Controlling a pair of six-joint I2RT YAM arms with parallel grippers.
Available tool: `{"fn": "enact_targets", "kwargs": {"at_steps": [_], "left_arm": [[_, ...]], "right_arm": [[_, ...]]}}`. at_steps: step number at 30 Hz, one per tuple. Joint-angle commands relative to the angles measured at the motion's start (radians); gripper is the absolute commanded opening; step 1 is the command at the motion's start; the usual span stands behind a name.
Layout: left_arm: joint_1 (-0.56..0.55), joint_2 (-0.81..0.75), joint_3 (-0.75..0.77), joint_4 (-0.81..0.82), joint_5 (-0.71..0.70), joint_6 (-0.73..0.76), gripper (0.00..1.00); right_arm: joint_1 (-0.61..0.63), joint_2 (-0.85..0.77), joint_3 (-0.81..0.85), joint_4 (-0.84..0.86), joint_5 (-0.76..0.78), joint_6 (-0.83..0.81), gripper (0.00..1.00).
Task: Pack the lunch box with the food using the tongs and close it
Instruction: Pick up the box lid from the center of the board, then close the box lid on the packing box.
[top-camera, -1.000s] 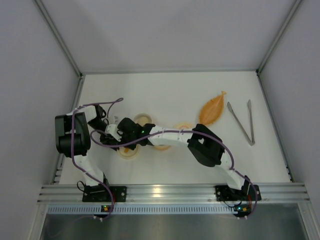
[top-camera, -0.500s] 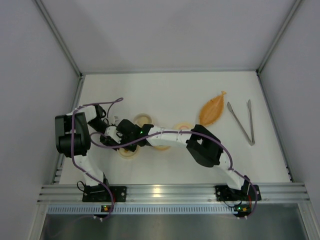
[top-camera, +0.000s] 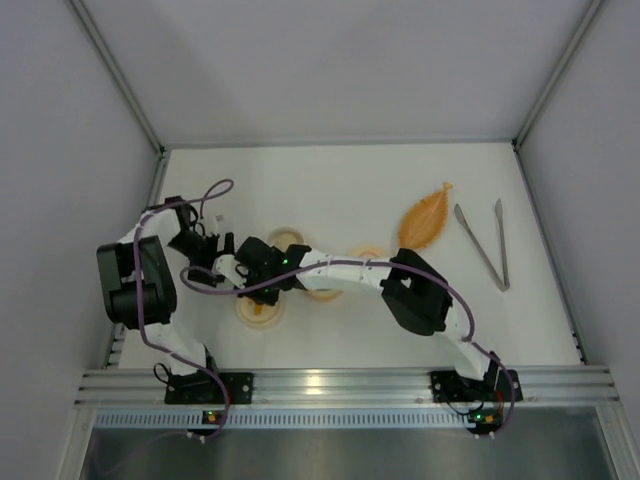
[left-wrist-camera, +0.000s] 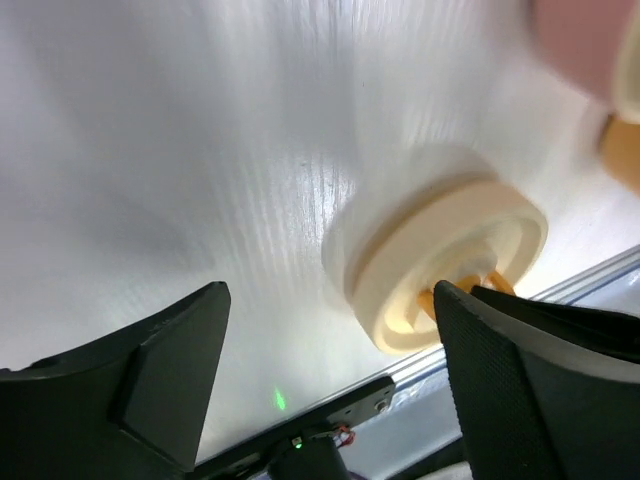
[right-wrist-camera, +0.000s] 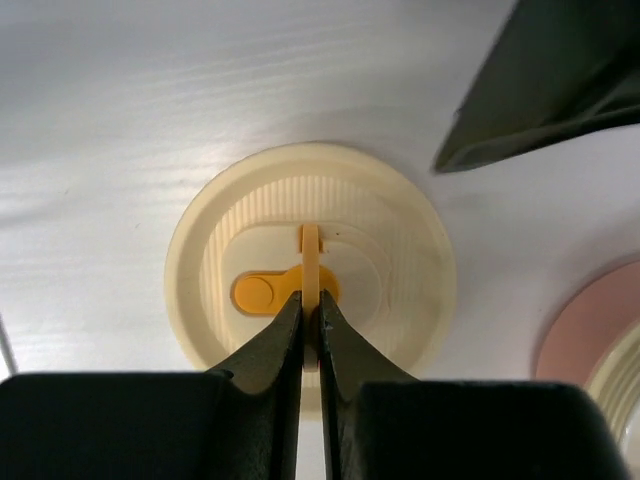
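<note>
The right fingers (right-wrist-camera: 265, 350) pinch the upright tab (right-wrist-camera: 311, 250) of the lid (right-wrist-camera: 200, 260). The left fingers (left-wrist-camera: 160, 350) stand open at its 10 o'clock. The tongs (top-camera: 480, 247) lie at 3 o'clock of the dish (top-camera: 423, 220).

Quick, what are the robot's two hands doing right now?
Left gripper: open, nothing between its jaws.
Right gripper: shut on the thin upright tab of the cream lid.

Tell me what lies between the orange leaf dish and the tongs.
Nothing. The top view shows only bare white table between the orange leaf dish and the tongs.
</note>
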Motion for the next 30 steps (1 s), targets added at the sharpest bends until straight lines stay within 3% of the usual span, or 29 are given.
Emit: {"fn": "enact_targets", "kwargs": {"at_steps": [1, 3, 10, 15, 24, 30], "left_arm": [[0.060, -0.109, 0.075, 0.008, 0.080, 0.041, 0.90], [0.101, -0.134, 0.117, -0.024, 0.114, 0.073, 0.98], [0.163, -0.222, 0.166, -0.052, 0.212, 0.110, 0.98], [0.163, -0.243, 0.172, -0.058, 0.253, 0.133, 0.98], [0.161, -0.286, 0.181, 0.019, 0.322, 0.136, 0.98], [0.158, -0.275, 0.181, 0.068, 0.381, 0.101, 0.98]], "right_arm": [[0.021, -0.160, -0.010, -0.084, -0.068, -0.037, 0.00], [0.018, -0.213, -0.017, -0.127, -0.087, -0.058, 0.00], [-0.023, -0.433, -0.094, -0.196, -0.122, -0.132, 0.00], [-0.121, -0.583, -0.169, -0.309, -0.126, -0.310, 0.00], [-0.439, -0.681, -0.333, -0.379, -0.375, -0.695, 0.00], [-0.450, -0.651, -0.341, -0.376, -0.415, -0.894, 0.00]]}}
